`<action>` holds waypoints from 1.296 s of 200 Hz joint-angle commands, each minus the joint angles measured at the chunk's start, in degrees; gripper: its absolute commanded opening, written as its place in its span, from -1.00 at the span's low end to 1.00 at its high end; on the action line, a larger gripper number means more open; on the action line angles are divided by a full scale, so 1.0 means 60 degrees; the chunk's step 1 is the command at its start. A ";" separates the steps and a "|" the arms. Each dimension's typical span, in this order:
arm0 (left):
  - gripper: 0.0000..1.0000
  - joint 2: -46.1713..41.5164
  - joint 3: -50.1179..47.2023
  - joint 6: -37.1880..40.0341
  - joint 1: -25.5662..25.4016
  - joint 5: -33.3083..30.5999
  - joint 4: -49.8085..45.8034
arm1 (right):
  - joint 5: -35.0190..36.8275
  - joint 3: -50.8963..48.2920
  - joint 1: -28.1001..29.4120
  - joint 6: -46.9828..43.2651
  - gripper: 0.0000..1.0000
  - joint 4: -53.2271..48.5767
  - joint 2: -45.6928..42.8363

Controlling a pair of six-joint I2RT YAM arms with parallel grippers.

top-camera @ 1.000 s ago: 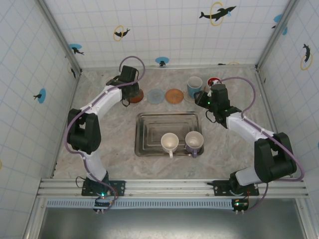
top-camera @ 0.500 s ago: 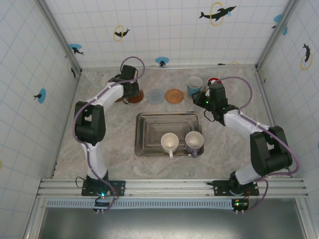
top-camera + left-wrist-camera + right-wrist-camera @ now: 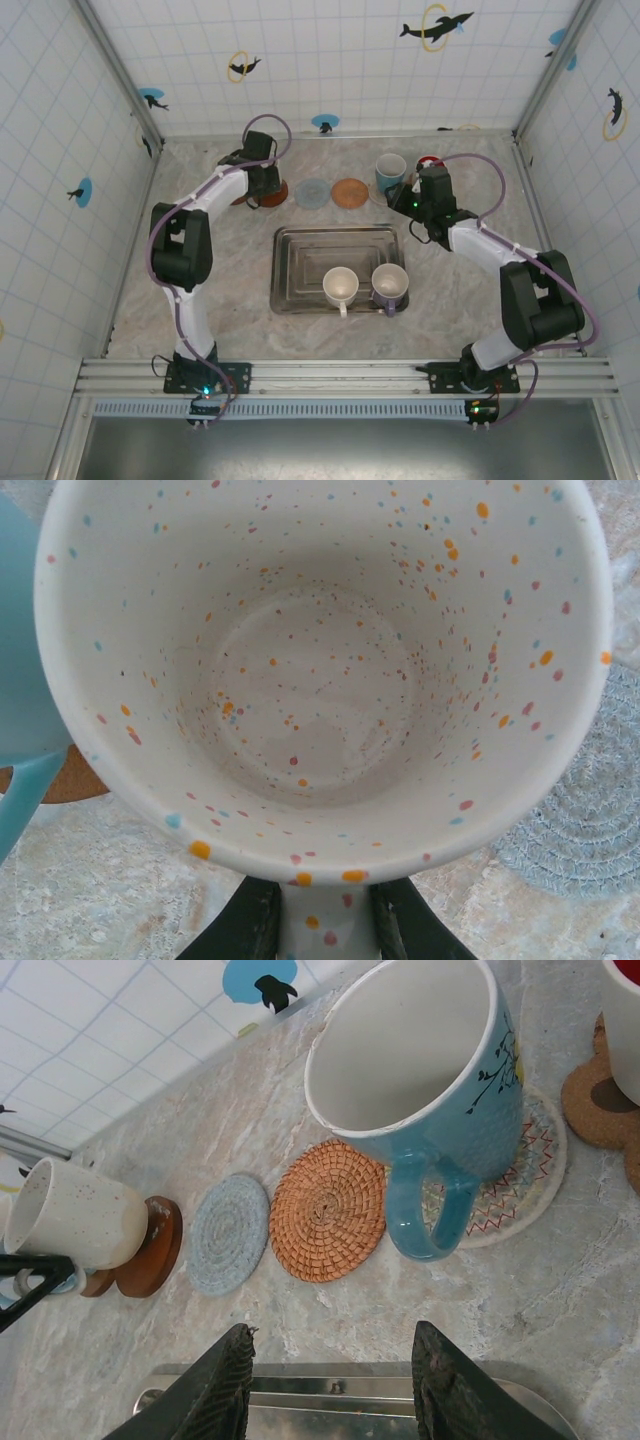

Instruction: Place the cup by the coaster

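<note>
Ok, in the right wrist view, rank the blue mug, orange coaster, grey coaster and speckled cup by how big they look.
1. blue mug, though it also sits nearest the camera.
2. orange coaster.
3. speckled cup, then grey coaster: they lie farther off.

You have bright, even light from above in the top view, and the shadows on the table are soft and short. At the left wrist, the speckled cup is close, slightly blurred, darker at its bottom. The right wrist view is sharp.
</note>
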 commanded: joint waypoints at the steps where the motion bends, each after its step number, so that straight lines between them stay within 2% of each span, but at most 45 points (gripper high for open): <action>1: -1.00 0.0041 0.0431 0.0157 0.0050 0.0003 0.0511 | -0.0059 0.0363 -0.0042 0.0035 -0.10 0.0316 0.0142; 259: -1.00 -0.0022 -0.0110 -0.0059 0.0050 0.0176 0.0256 | -0.0187 0.0378 -0.0035 0.0112 -0.11 0.0385 0.0193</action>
